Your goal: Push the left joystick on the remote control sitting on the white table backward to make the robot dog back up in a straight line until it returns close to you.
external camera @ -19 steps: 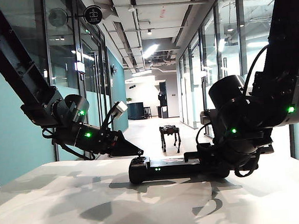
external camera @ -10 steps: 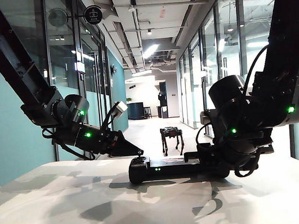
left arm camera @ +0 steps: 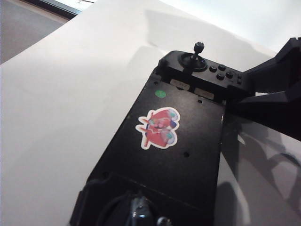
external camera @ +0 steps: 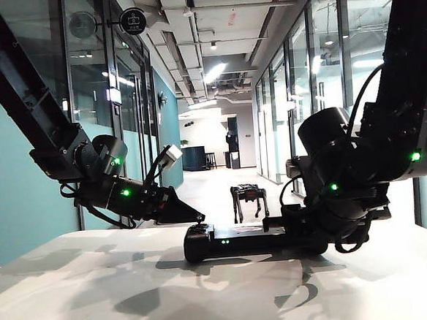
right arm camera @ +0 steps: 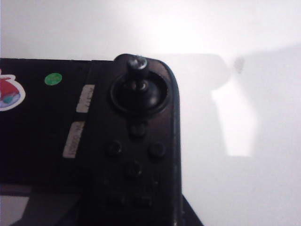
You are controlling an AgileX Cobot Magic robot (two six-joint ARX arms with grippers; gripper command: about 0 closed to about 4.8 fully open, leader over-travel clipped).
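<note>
The broad matte white table (external camera: 99,300) is filling the near part of the scene, with arm shadows lying across it. Toward its far edge the wide black remote control with rounded ends (external camera: 234,243) is lying flat, long side facing the camera, small green lights glowing on its near face. The left wrist view is showing its top, which is carrying a red-and-white cartoon sticker (left arm camera: 159,128) and a small green dot (left arm camera: 160,93).

At the remote's left end the tiny black left joystick (external camera: 199,223) is standing up on its thin stem. The left gripper (external camera: 197,215) is reaching down at a slant from the left, its dark wedge tip sitting right at the knob – whether its fingers are spread or pressed together I cannot tell, since they are showing only as one dark shape.

At the remote's right end the matching right thumbstick (right arm camera: 138,63) is standing free above a cluster of round buttons. The right gripper (external camera: 306,230) is wrapping that end, and its two dark fingers (left arm camera: 273,75) are pinching the controller's right edge.

Beyond the table, on the pale floor of a glass-walled corridor, the small dark four-legged robot dog (external camera: 248,195) is standing well apart from the table – just right of the joystick's line in the exterior view.
</note>
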